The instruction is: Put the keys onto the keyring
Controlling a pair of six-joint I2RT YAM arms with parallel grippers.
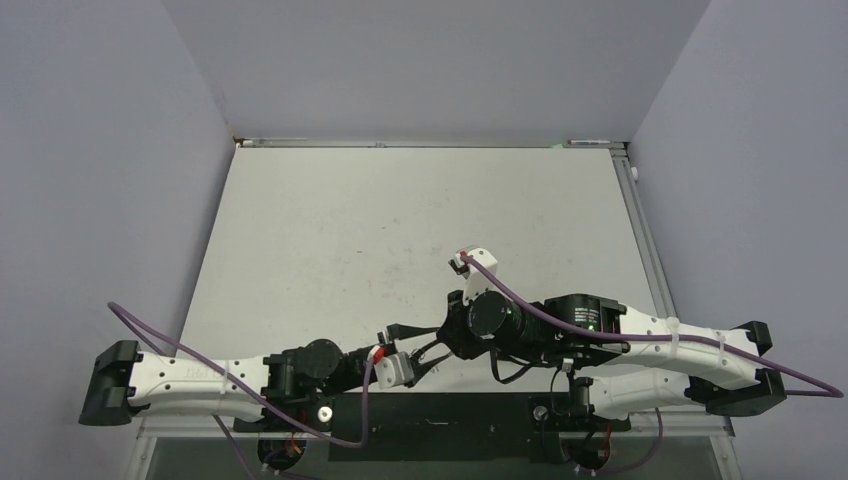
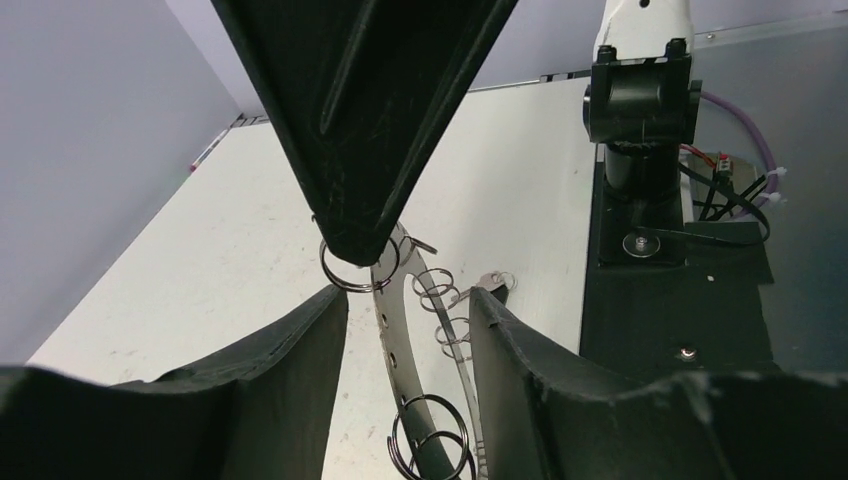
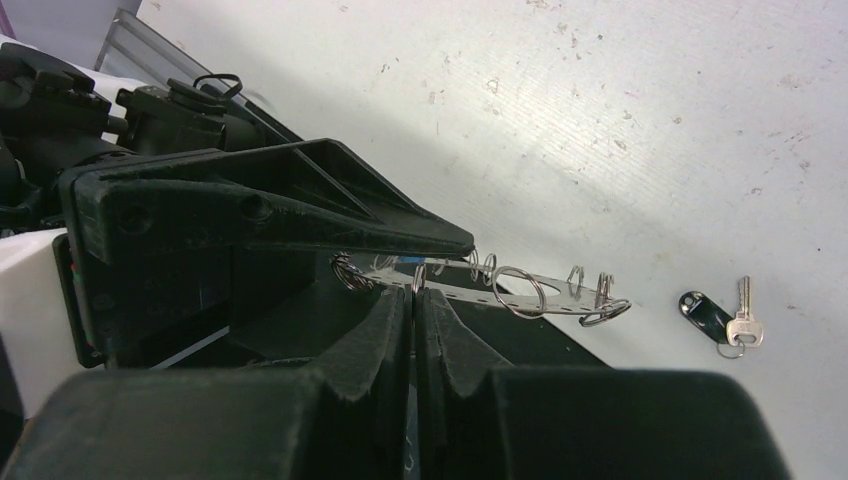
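grey metal keyring is up off the surface, held in the air between the two arms, close to their bases at the near edge. it's a flat washer-like plate with small holes punched along the rim and wire loops fringing it. right wrist view shows it edge-on, running out to the right from the jaw tips with the loops standing along it.

right gripper: jaws pressed together, tips on the keyring's rim. in the left wrist view they read as one black wedge coming down from above, its point meeting the top end of the ring right at a dark wire loop. can't tell whether the pinch is on the plate itself or on that loop.

left gripper: jaws spread, one on either side of the ring's plate. there's a clear gap between the plate and the jaw on the left of that view. the loops on the other side sit just beside or touching the other jaw, can't tell which. not clamped on anything.

top view: both grippers meet nose to nose just ahead of the bases. the ring is too small to make out there.

one key lies flat on the surface, well apart from the ring, off to the right in the right wrist view. silver blade, black tag beside it, joined by a small split ring. neither gripper is touching it.
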